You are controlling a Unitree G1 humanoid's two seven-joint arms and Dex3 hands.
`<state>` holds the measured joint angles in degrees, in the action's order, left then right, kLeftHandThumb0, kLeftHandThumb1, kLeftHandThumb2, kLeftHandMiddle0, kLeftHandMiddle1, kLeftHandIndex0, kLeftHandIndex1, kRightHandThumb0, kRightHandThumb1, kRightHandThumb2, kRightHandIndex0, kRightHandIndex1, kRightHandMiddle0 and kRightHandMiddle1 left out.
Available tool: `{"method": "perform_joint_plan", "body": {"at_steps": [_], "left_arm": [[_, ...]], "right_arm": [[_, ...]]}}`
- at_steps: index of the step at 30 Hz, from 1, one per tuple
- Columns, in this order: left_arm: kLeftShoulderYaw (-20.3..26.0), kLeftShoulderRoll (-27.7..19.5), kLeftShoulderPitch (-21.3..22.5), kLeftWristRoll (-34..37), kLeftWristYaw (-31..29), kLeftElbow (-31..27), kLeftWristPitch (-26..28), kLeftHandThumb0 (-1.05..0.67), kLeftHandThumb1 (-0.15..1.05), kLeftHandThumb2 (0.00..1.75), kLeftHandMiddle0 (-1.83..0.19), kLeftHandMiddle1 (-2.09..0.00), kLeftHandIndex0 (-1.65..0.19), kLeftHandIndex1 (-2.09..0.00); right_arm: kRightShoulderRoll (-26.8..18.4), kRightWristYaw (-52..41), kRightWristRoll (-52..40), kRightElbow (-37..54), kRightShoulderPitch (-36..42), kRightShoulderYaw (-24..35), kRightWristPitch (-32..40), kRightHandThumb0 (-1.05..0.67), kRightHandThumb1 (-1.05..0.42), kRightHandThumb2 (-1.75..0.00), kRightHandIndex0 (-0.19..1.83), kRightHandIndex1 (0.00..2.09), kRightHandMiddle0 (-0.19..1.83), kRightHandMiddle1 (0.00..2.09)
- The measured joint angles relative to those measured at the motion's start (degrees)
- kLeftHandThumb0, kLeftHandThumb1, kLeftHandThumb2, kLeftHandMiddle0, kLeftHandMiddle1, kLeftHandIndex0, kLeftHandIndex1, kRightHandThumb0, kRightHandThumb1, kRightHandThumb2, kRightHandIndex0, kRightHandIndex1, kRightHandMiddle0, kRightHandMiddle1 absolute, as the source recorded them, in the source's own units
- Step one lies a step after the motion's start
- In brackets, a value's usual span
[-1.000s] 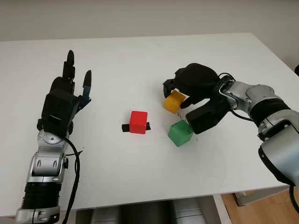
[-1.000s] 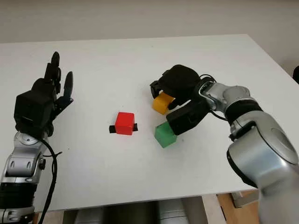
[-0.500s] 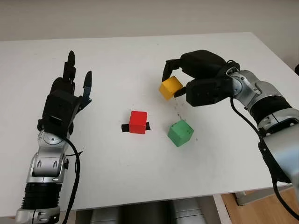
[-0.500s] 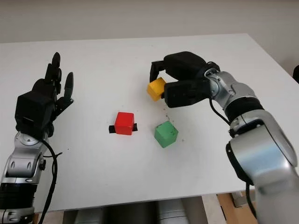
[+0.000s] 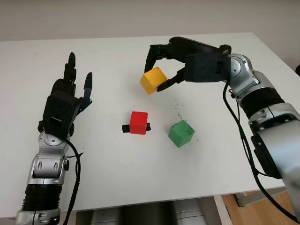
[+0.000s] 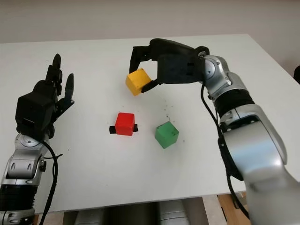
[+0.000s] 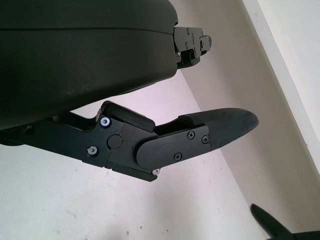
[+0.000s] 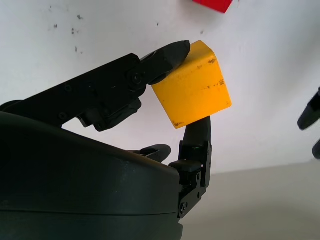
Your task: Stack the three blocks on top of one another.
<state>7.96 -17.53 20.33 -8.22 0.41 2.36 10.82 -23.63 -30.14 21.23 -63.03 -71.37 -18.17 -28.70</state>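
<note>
My right hand (image 5: 161,70) pinches the yellow block (image 5: 153,80) by opposite faces, aloft beyond the red block (image 5: 138,122). It looks rigid, light, smooth; left hand (image 5: 65,101) open.

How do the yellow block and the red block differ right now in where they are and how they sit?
The yellow block is pinched in the right hand above the table and tilted, one corner pointing down; the red block sits level on the table, untouched. The red block rests on a strip of black tape; the yellow block has nothing under it. Both are plain cubes that look similar in size. The left hand is open at the table's left side.
</note>
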Motion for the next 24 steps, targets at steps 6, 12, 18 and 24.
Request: {"method": "perform_joint_plan", "body": {"at_steps": [6,12,18,24], "left_arm": [[-0.03,0.02,-0.06,-0.03,0.33,-0.16,0.0,-0.75,1.05,0.72,0.12,-0.04,0.14,-0.04],[-0.13,0.08,-0.35,-0.19,0.71,-0.59,0.0,-0.75,1.05,0.73,0.12,-0.05,0.14,-0.04],[-0.15,0.08,-0.57,-0.6,0.89,-1.06,0.16,-0.76,1.05,0.73,0.12,-0.05,0.15,-0.04],[-0.15,0.49,-0.74,-0.61,1.04,-1.29,0.46,-0.74,1.05,0.73,0.13,-0.05,0.15,-0.04]], "right_arm": [[2.13,-5.6,0.43,1.16,-0.59,-0.73,4.3,-0.43,-0.87,-0.05,0.39,0.05,0.45,1.49],[4.21,-10.39,0.53,1.14,-1.58,-1.36,5.58,-0.45,-0.88,-0.06,0.35,0.04,0.5,1.49],[5.54,-12.4,0.71,1.13,-2.0,-2.04,6.46,-0.45,-0.88,-0.05,0.36,0.05,0.53,1.44],[6.25,-14.42,0.71,0.28,-2.01,-2.32,6.72,-0.5,-0.89,-0.06,0.38,0.06,0.55,1.44]]}}
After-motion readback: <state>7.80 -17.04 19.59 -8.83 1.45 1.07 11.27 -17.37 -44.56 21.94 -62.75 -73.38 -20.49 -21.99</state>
